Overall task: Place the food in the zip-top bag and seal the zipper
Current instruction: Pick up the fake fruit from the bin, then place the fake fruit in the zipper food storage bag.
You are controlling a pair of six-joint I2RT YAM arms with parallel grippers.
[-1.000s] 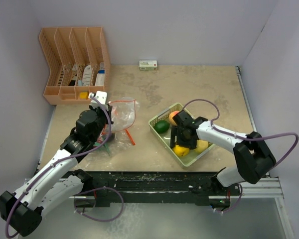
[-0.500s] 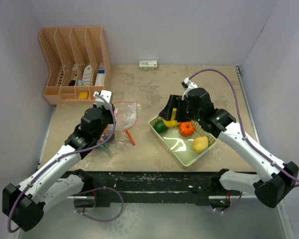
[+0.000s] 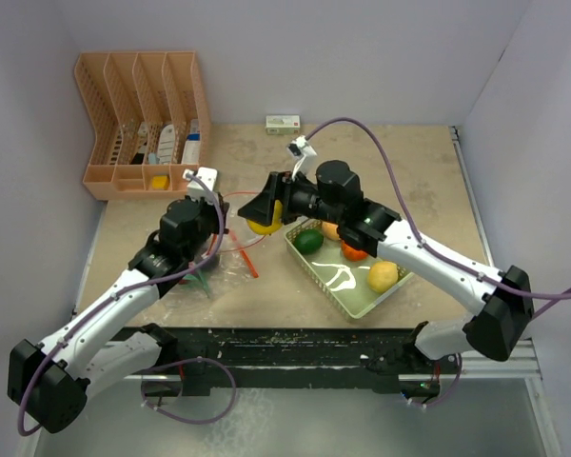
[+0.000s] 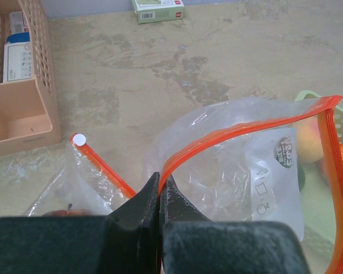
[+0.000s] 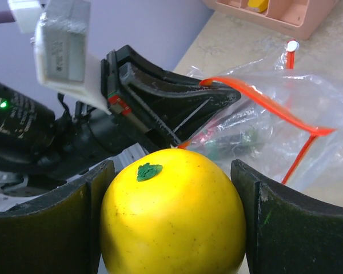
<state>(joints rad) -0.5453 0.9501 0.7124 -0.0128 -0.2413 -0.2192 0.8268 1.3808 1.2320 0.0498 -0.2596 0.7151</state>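
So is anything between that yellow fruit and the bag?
Nothing but air: in the right wrist view the yellow fruit, held in the right fingers, faces the zip-top bag directly, the left fingers pinching its zipper alongside.

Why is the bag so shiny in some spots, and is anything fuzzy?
Left wrist view: light bounces off the crinkly zip-top bag as pale glare; the left claw, close to the lens, looks dark and soft. Right wrist view: the yellow toy fruit has a bright patch. Top view: a white glare streak lies in the green tray.
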